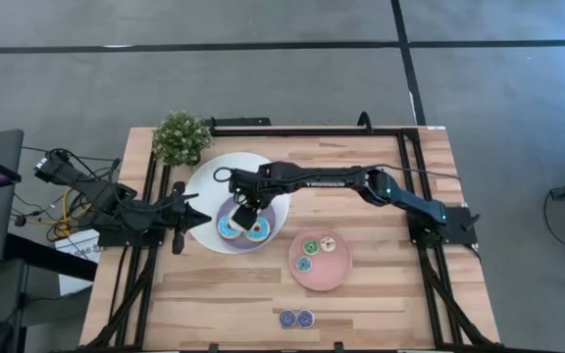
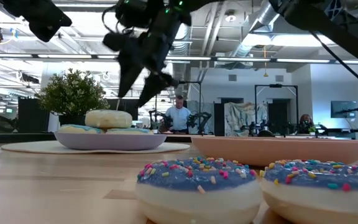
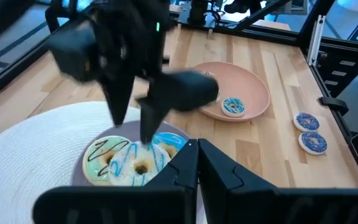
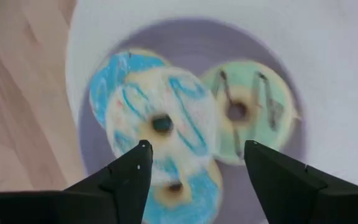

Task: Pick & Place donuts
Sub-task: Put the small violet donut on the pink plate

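Note:
The lilac plate on the big round white mat (image 1: 207, 175) holds several donuts. A white donut with blue drizzle (image 4: 160, 121) lies on top of two blue-iced ones, beside a green donut (image 4: 247, 109). My right gripper (image 4: 194, 149) hangs open just above the pile, fingers pointing down on either side of the white donut (image 2: 109, 118). The pink plate (image 1: 333, 279) carries three small donuts. Two dark blue sprinkled donuts (image 1: 296, 319) lie on the table near its near edge. My left gripper (image 3: 196, 146) waits shut at the mat's left edge.
A potted plant (image 1: 180, 137) stands at the far left corner, behind the mat. The dark frame rails run along both sides of the table. Bare wood lies between the mat and the near edge. A person shows in the room beyond the table.

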{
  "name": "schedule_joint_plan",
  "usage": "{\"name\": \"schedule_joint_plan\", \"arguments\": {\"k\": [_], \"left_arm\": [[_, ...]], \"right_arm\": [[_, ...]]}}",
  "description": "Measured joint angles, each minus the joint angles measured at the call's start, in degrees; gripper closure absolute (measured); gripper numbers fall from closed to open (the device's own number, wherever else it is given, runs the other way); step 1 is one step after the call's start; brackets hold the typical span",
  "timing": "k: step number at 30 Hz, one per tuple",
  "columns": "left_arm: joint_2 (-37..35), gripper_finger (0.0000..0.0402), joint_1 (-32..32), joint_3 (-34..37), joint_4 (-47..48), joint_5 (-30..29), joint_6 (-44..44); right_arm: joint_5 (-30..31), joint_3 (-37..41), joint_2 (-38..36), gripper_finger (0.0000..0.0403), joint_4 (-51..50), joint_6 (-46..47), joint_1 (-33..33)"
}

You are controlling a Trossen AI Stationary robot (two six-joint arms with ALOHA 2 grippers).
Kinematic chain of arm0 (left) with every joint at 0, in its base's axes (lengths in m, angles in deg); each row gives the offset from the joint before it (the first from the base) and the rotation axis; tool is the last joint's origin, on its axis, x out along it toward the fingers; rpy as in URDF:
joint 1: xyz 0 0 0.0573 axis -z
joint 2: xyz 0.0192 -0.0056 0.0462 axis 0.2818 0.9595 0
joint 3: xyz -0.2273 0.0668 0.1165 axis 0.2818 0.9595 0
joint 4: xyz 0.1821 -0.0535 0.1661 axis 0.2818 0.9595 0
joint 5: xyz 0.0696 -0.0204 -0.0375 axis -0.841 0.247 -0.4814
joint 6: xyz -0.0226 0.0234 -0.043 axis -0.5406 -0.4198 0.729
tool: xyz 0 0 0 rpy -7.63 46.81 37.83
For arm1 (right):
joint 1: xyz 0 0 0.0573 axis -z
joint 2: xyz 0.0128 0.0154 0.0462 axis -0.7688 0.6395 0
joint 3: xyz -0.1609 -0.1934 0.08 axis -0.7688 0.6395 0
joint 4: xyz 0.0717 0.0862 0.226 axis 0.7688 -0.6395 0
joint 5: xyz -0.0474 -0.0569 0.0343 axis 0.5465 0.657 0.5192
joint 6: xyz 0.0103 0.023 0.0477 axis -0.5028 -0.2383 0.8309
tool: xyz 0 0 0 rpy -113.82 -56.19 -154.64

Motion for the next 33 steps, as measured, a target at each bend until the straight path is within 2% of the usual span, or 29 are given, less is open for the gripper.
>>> {"name": "schedule_joint_plan", "arguments": {"k": [15,23,33], "left_arm": [[0.0,0.0401,0.0,0.0,-0.1,0.5,0.0],[0.0,0.0401,0.0,0.0,-0.9,3.2,0.0],[0.0,0.0402,0.0,0.0,-1.8,6.7,0.0]], "right_arm": [[0.0,0.0,-10.4,0.0159,-10.4,-1.7,-1.7],[4.3,0.0,-12.1,0.0159,-17.3,-1.7,-7.8],[8.8,0.0,-11.6,0.0159,-17.9,7.5,-15.7]]}}
